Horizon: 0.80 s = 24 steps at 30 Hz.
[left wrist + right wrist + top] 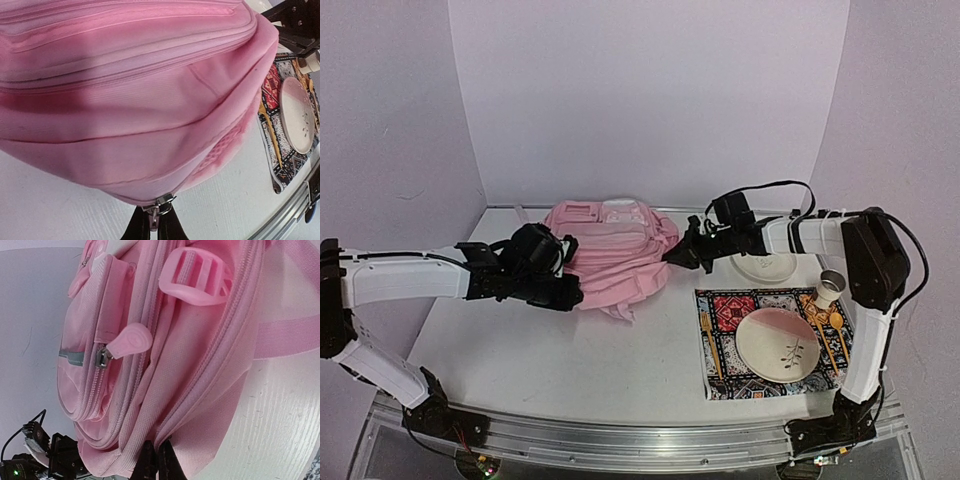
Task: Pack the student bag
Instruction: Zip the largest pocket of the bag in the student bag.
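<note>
The student bag, a soft pink backpack, lies flat on the table between my two arms. At the bag's near left edge my left gripper is shut. The left wrist view shows its dark fingers pinching the metal zipper pull just below the slider. My right gripper is at the bag's right side. In the right wrist view it is shut on a fold of the bag's fabric beside a zipper seam. A pocket zipper with a pink tab shows higher up.
A patterned placemat lies at the right with a pink-white plate, a wooden fork and a spoon on it. A metal cup and a white dish stand behind. White walls enclose the table.
</note>
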Each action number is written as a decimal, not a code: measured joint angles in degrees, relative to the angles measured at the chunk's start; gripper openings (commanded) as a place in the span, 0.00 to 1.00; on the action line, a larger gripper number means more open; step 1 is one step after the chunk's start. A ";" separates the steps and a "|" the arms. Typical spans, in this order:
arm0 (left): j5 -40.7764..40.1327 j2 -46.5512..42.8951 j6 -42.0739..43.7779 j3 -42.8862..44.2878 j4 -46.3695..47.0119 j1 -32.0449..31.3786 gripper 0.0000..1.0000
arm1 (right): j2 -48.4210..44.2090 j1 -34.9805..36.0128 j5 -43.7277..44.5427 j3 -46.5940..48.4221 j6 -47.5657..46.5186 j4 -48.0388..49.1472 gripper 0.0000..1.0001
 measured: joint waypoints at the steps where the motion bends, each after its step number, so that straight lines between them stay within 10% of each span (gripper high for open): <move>1: -0.41 -0.27 0.05 -0.07 -0.76 0.52 0.00 | 0.74 -0.34 -0.02 1.20 -0.51 -0.74 0.00; 7: 1.64 0.33 0.75 0.31 -2.44 1.58 0.00 | 2.86 -2.66 0.23 4.10 -2.23 -2.77 0.04; 14: 12.54 9.58 -0.03 4.75 -0.08 1.78 0.00 | 1.82 -4.58 7.18 1.40 -2.01 -1.56 0.48; 24: 21.41 22.24 -0.97 16.85 4.57 0.19 0.00 | -11.41 -2.02 14.09 -10.37 1.73 0.00 0.68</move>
